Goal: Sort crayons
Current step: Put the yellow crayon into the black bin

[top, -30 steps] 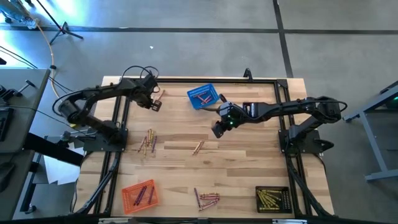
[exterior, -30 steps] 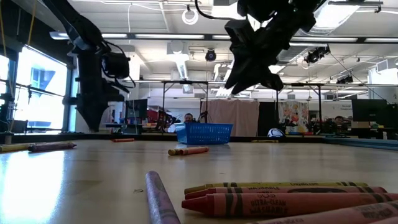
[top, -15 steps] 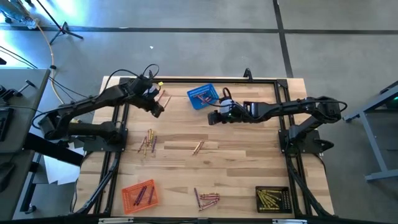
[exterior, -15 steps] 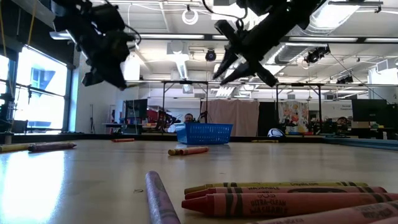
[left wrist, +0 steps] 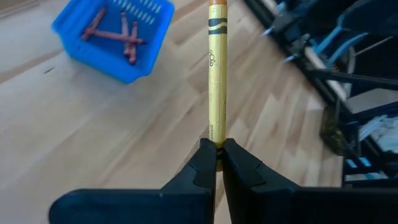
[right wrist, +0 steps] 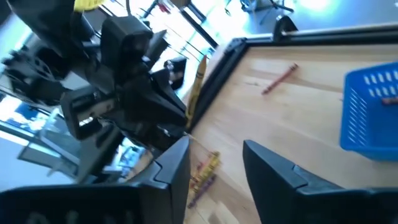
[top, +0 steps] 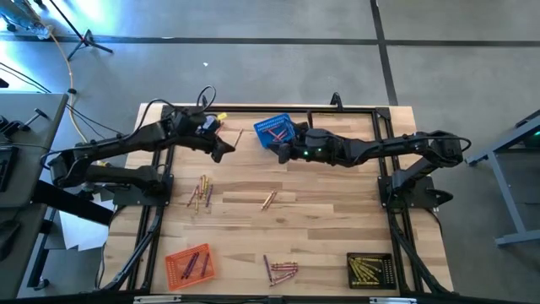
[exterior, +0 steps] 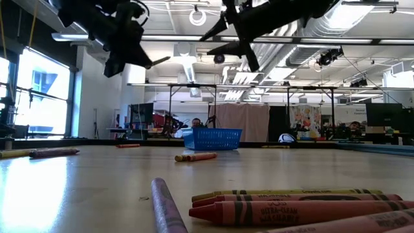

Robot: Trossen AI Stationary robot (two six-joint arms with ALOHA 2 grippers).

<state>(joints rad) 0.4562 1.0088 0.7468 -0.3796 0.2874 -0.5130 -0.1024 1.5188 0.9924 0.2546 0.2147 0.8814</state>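
Left gripper (left wrist: 216,155) fingers clamped on yellow crayon (left wrist: 216,74), long axis pointing past the blue basket (top: 273,132), upper centre. Right gripper (top: 285,152), fingers apart, hovers beside it.

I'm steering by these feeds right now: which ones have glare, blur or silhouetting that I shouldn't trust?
Low view: bright window glare washes the table's left; both arms are dark silhouettes. Right wrist view: the left gripper and the room behind are motion-blurred. Left wrist view: the yellow crayon is sharp, the blue basket soft.
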